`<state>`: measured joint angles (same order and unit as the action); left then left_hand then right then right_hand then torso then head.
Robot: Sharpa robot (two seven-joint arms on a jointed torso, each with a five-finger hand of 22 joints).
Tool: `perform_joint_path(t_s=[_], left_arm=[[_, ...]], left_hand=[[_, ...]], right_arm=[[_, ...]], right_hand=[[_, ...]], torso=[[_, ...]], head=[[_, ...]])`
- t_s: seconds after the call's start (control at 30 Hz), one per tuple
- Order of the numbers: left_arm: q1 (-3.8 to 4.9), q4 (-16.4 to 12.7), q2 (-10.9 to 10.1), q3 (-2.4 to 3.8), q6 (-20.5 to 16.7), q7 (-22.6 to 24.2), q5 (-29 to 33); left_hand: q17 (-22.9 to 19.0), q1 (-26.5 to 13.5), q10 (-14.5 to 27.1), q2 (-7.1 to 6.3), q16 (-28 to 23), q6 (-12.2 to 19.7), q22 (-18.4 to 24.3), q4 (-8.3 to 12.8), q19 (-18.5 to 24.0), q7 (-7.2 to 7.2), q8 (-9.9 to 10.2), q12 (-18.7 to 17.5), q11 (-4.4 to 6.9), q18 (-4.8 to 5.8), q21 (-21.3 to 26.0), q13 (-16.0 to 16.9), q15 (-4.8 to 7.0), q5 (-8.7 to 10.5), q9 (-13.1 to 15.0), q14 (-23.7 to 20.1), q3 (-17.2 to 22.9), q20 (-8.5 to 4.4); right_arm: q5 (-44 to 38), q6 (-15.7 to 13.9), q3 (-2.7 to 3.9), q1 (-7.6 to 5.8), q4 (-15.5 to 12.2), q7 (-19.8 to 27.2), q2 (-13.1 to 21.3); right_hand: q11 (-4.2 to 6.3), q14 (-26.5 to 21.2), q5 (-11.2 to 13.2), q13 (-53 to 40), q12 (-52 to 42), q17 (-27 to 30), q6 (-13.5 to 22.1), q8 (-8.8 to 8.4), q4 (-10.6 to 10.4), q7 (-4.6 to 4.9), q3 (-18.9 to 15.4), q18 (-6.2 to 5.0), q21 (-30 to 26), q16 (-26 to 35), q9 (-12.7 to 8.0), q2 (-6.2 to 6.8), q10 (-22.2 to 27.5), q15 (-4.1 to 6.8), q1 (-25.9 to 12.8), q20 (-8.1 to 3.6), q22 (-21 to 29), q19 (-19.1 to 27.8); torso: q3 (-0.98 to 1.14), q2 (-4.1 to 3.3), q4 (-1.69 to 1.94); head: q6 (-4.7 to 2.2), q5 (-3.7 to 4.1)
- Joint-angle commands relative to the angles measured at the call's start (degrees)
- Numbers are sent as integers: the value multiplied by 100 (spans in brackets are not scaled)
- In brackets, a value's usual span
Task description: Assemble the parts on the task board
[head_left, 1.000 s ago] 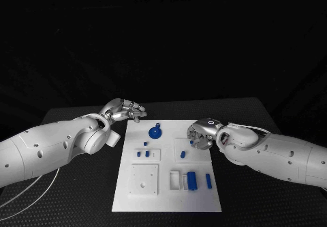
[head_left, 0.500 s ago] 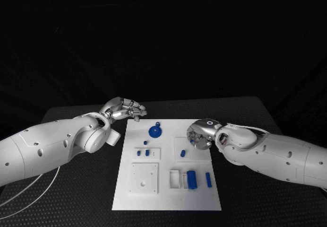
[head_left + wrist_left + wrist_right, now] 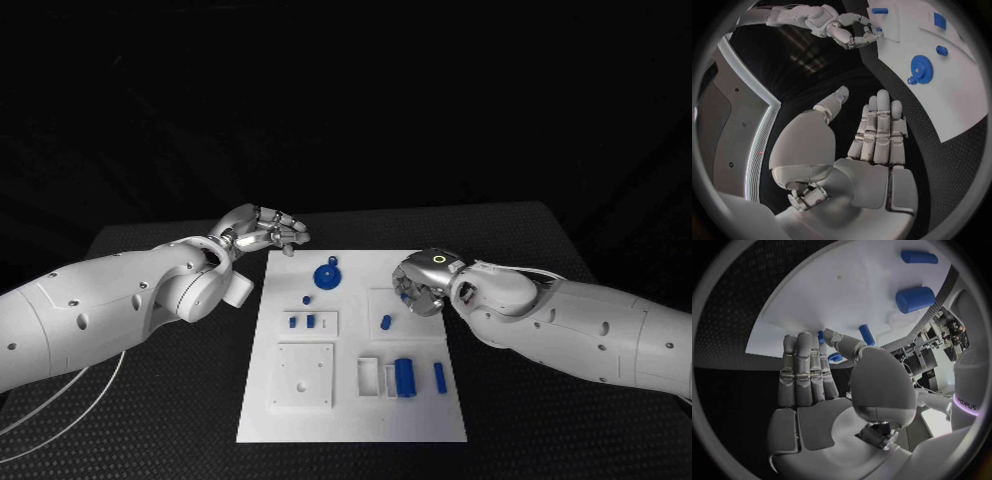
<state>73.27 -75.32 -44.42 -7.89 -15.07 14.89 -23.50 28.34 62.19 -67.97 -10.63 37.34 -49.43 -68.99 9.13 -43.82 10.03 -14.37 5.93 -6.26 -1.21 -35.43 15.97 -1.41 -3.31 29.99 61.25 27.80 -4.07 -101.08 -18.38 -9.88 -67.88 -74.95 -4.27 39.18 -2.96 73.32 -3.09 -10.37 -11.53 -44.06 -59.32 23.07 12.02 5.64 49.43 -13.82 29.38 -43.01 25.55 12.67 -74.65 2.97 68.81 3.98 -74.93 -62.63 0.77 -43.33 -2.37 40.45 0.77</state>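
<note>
Reading "SHARPA", perhaps partial, beside the right hand (image 3: 826, 405).

Black table (image 3: 173, 400) with a finely textured mat-like top, spreading wide under everything. Directly on it, at the middle, a white rectangular task board (image 3: 353, 425), lying flat with its long sides running away from the robot. Thin pale cables (image 3: 51, 410) trailing across the near left corner.

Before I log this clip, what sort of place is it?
Probably a robotics lab test bench: a black table against a dark backdrop, a white task board with small blue parts such as a gear, and equipment racks in the right wrist view.
</note>
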Motion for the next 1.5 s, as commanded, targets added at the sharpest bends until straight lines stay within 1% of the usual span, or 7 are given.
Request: perform_joint_path(t_s=[0.03, 0.37, 0.6, 0.9, 1.03, 1.23, 1.5], left_arm=[[6, -15, -5, 4, 88, 7, 48], [6, -28, -3, 4, 109, 3, 49], [6, -37, -6, 4, 105, 13, 50], [6, -35, -10, 4, 84, 25, 62], [6, -32, -10, 4, 84, 30, 68], [6, -14, -15, 4, 97, 26, 88], [6, 6, -15, 4, 109, 22, 88]], left_hand=[[10, -23, 22, 24, -33, 30, -9, -17, -24, 11, 30, -13, -16, -45, 30, -9, -27, 5, -12, -18, -11, 7], [31, -17, 46, 22, -58, 82, -22, -28, -3, 32, 45, -22, -27, -40, 50, -20, -37, 6, -25, -33, -8, 16], [36, -13, 48, 28, -62, 90, -25, -30, 1, 35, 46, -22, -28, -40, 54, -21, -39, 6, -27, -35, -6, 18], [45, -12, 45, 40, -65, 101, -30, -37, 2, 40, 48, -19, -28, -39, 58, -22, -39, 5, -30, -31, -4, 19], [48, -12, 44, 43, -66, 105, -31, -40, 3, 41, 48, -19, -28, -39, 59, -22, -39, 5, -31, -30, -3, 20], [53, -14, 45, 46, -68, 114, -34, -44, 3, 44, 50, -18, -28, -39, 62, -24, -39, 5, -33, -30, -4, 20], [59, -14, 49, 46, -72, 126, -37, -47, 5, 48, 54, -19, -29, -39, 65, -26, -40, 5, -36, -30, -5, 21]], right_arm=[[-374, 68, -49, 68, 41, -170, -21], [-415, 85, -68, 82, 47, -190, -42], [-444, -43, -69, 83, 8, -206, -11], [-459, -191, -64, 76, -40, -256, 48], [-459, -233, -62, 60, -37, -266, 51], [-447, -277, -61, 9, -77, -272, 68], [-318, -258, -55, -38, -111, -237, 85]], right_hand=[[10, -14, 31, 1, 11, -24, -50, 17, -5, 9, 38, -118, 37, -33, 5, 34, -36, 35, 41, 7, -151, -19], [22, -15, 30, -53, 20, -80, -94, 21, -29, -7, 119, -118, 128, -70, 17, 85, -72, 47, 54, -3, -146, -7], [46, 28, 21, -110, 14, -123, -161, 31, -47, -30, 183, -118, 220, -109, 31, 112, -133, 70, 43, -21, -144, -32], [81, 88, 9, -202, 15, -178, -254, 38, -90, -63, 303, -118, 344, -147, 61, 176, -219, 103, -10, -53, -139, -67], [85, 93, 10, -217, 17, -189, -268, 39, -95, -68, 316, -118, 365, -153, 68, 187, -230, 108, -23, -59, -139, -73], [92, 102, 14, -237, 19, -205, -282, 39, -104, -73, 330, -118, 391, -163, 77, 198, -247, 114, -37, -67, -137, -83], [96, 106, 17, -250, 22, -215, -289, 38, -113, -75, 338, -118, 407, -170, 84, 205, -255, 118, -50, -72, -136, -87]], torso=[[2, -2, -1], [-2, 1, 1], [-5, 1, -2], [-6, 1, 11], [-6, 0, 7], [-3, 3, 1], [-1, 3, 6]], head=[[2, 2], [9, 5], [12, 17], [-1, 29], [-8, 24], [-2, 17], [-8, 22]])
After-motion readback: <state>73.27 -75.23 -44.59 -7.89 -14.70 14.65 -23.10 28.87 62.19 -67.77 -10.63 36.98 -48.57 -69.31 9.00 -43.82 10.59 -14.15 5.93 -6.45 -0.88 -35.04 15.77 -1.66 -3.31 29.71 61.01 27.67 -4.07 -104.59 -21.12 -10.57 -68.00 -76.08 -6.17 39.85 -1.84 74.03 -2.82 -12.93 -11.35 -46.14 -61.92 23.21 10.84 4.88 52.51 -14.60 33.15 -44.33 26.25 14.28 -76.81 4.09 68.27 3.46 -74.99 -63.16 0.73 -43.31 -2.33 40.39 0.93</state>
